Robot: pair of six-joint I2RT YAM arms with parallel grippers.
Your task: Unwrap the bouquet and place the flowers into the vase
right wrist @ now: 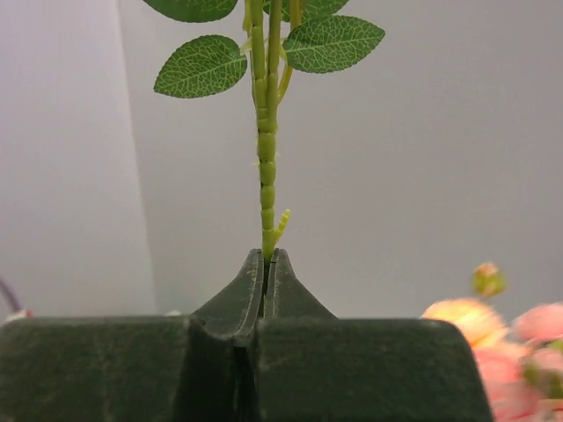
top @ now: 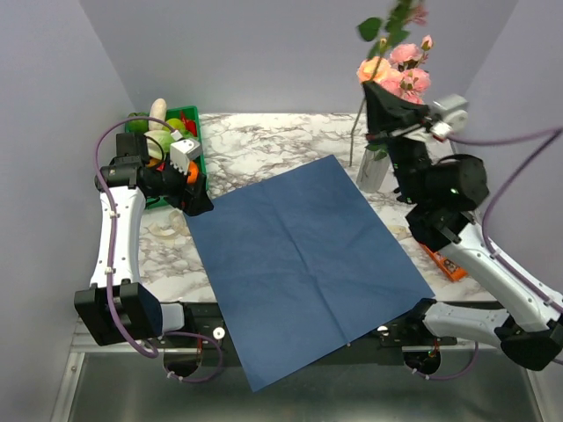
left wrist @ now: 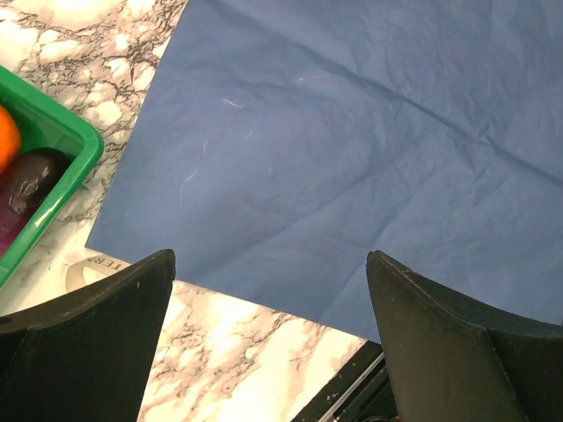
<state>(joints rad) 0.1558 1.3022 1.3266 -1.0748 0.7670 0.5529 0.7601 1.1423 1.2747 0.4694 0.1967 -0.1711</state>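
Note:
The bouquet's blue paper sheet (top: 303, 255) lies spread flat on the marble table, with no flowers on it. My right gripper (top: 373, 91) is raised at the back right, shut on a thin green flower stem (right wrist: 266, 167) that rises to round leaves (top: 387, 25). The stem's lower part (top: 358, 132) hangs just left of the whitish vase (top: 371, 169). Pink and peach roses (top: 400, 72) show behind the gripper, above the vase. My left gripper (left wrist: 268, 259) hovers open over the sheet's left corner (left wrist: 114, 237), holding nothing.
A green tray (top: 190, 118) of colourful vegetables stands at the back left, right beside the left gripper. A beige ribbon (top: 167, 227) lies on the marble by the sheet's left corner. An orange packet (top: 444, 264) lies near the right arm. The sheet overhangs the table's near edge.

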